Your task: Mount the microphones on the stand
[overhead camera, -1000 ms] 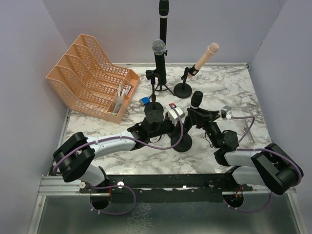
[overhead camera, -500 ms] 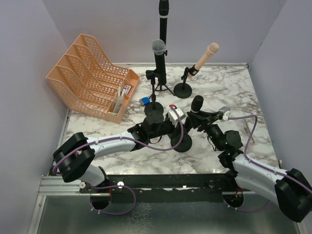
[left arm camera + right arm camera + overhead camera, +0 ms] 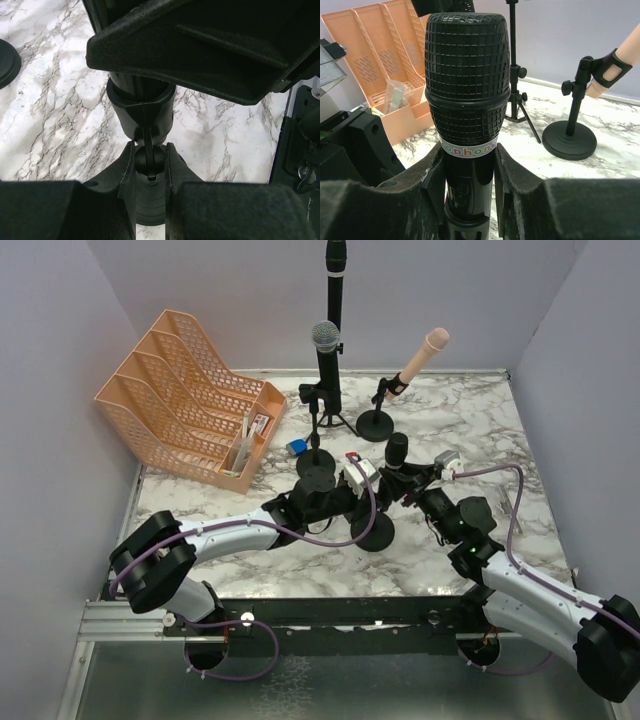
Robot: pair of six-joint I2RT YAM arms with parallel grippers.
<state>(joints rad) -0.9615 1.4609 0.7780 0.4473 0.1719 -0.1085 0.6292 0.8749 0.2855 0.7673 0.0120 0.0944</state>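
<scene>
The pink microphone (image 3: 425,352), silver-headed microphone (image 3: 325,345) and tall black microphone (image 3: 335,275) are mounted; my right end effector (image 3: 469,186) clenches the last microphone (image 3: 467,75), my left end effector (image 3: 149,167) clamps its stand (image 3: 142,112); the microphone already sits in the clip.

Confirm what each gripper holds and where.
The right gripper has the black microphone, fingers clamped on its body just below the mesh head. The left gripper has the mic stand, fingers closed around the pivot joint under its clip.
</scene>
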